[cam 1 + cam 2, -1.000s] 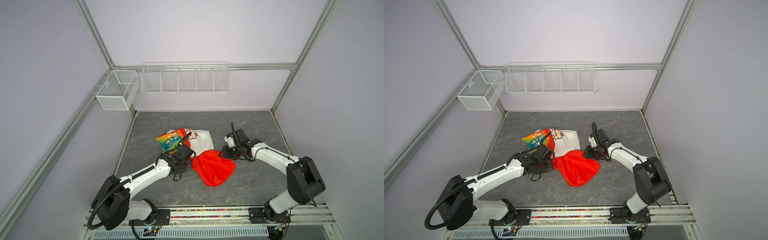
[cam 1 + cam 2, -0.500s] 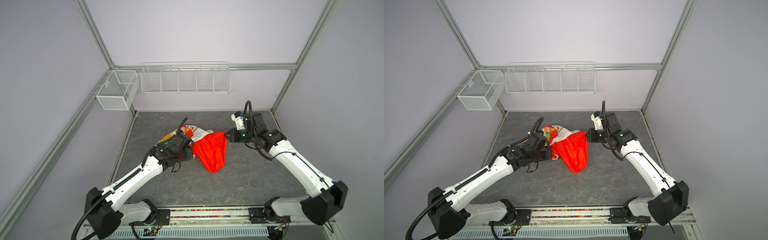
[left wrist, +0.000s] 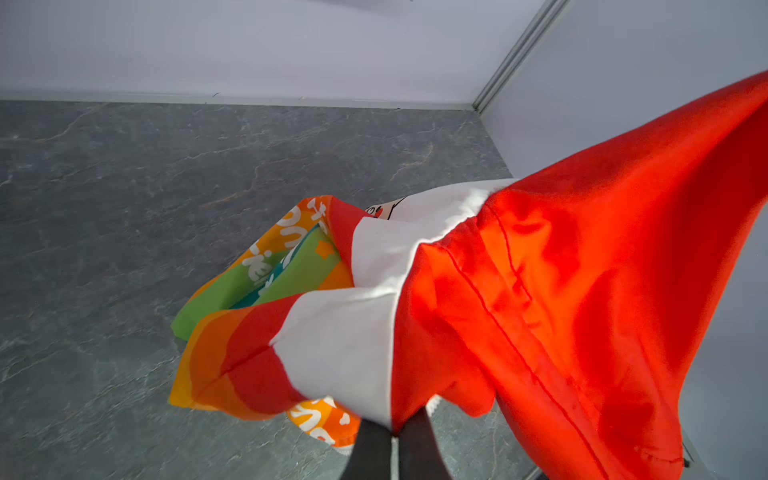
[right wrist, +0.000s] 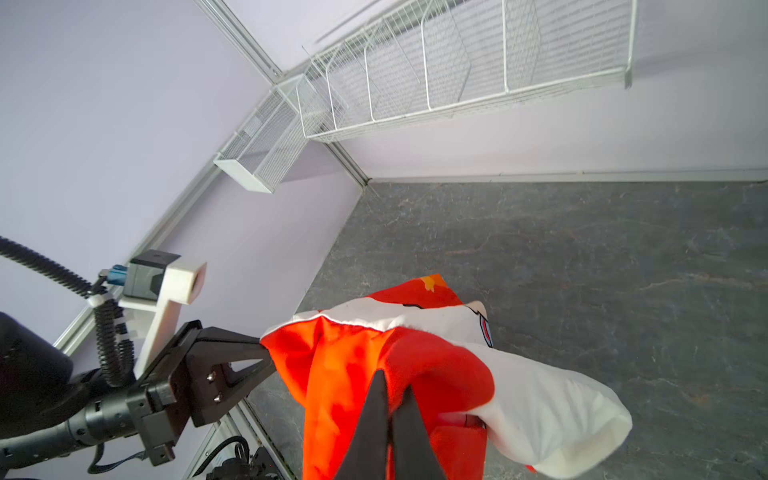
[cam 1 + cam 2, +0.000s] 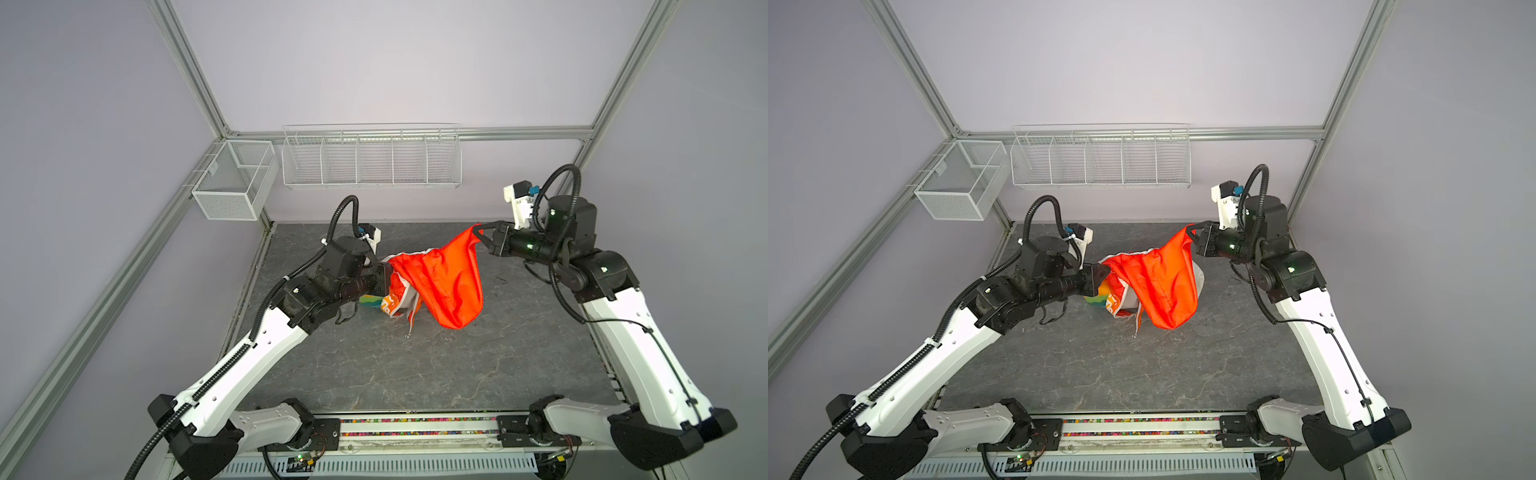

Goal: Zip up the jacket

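Grey marbled tabletop (image 5: 374, 365): jacket (image 5: 446, 282) suspended between two clamped grippers

Lilac walls and a white wire rack (image 5: 371, 157) are seen behind the work surface. The jacket is held over the middle of the tabletop, with its red hood (image 5: 1163, 286) stretched between the arms. Rainbow-striped fabric and white lining are bunched beneath, towards the left arm. The left gripper (image 5: 389, 275) is clenched on the hood's edge beside the white lining. The right gripper (image 5: 478, 235) is clenched on the hood's opposite corner, which is held higher
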